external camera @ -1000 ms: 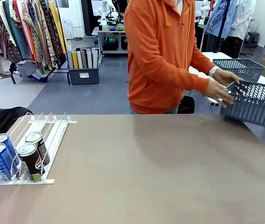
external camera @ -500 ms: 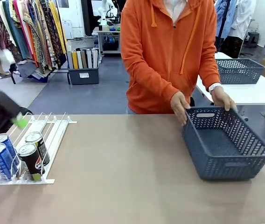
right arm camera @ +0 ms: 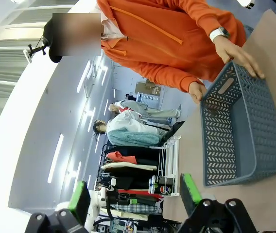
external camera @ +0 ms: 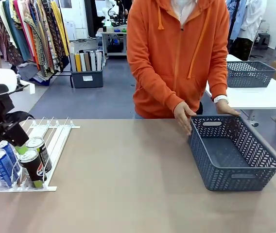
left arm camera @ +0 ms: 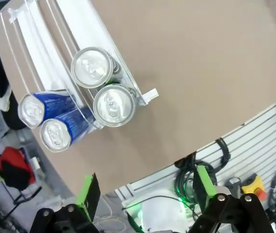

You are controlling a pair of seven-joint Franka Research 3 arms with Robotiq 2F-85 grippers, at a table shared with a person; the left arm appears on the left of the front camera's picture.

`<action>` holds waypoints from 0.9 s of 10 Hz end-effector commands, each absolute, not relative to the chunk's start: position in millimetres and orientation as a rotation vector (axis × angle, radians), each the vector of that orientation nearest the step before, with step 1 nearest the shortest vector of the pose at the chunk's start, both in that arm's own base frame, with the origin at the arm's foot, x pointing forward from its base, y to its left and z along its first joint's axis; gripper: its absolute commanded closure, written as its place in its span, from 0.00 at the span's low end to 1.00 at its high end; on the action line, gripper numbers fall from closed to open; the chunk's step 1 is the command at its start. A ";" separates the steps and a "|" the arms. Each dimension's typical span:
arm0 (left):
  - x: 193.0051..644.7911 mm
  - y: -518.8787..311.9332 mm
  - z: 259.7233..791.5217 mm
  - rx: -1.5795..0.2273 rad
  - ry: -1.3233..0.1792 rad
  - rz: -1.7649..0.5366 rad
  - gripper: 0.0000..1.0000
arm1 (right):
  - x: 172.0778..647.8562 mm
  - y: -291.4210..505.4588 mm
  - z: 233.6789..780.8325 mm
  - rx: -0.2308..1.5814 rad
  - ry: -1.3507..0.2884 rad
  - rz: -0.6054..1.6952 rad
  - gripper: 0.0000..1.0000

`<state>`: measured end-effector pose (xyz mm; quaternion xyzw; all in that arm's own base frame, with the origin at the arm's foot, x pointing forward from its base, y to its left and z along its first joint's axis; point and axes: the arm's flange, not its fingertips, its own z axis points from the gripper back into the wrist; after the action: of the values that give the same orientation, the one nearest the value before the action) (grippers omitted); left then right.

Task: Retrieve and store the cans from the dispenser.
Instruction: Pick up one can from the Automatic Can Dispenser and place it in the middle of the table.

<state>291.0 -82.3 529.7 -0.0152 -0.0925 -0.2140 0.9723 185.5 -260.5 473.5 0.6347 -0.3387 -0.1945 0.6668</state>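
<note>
Four cans stand at the low front end of the white dispenser [external camera: 55,136] at the table's left: two blue cans [external camera: 2,167] in the outer lane and two black cans [external camera: 33,167] beside them. From above, the left wrist view shows their silver tops, black cans [left arm camera: 113,104] and blue cans [left arm camera: 55,134]. My left gripper [external camera: 12,145] hangs just above the blue cans, open and holding nothing [left arm camera: 145,191]. Raised above the table, my right gripper [right arm camera: 134,196] is also open and empty.
A dark grey lattice basket [external camera: 232,155] sits empty on the table's right side. A person in an orange hoodie stands behind it, with a hand [external camera: 184,116] on its far rim. The same basket [right arm camera: 245,131] lies ahead of my right gripper.
The person brought the grey basket in from the right and set it on the table. My left arm came in from the left and now hangs over the dispenser's cans.
</note>
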 end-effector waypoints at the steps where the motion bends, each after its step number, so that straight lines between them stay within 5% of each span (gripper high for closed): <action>1: 292.0 -83.6 523.5 -0.003 -0.173 -0.428 0.00 | 186.9 -261.2 478.0 1.448 -0.782 -0.433 0.00; 9: 369.7 -82.6 425.6 0.053 -0.167 0.078 0.00 | 186.9 -261.2 478.0 1.448 -0.782 -0.433 0.00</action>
<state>369.1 -79.2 437.0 0.0066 -0.0859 0.0311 0.9958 185.3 -260.3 473.6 0.6353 -0.3383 -0.1939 0.6666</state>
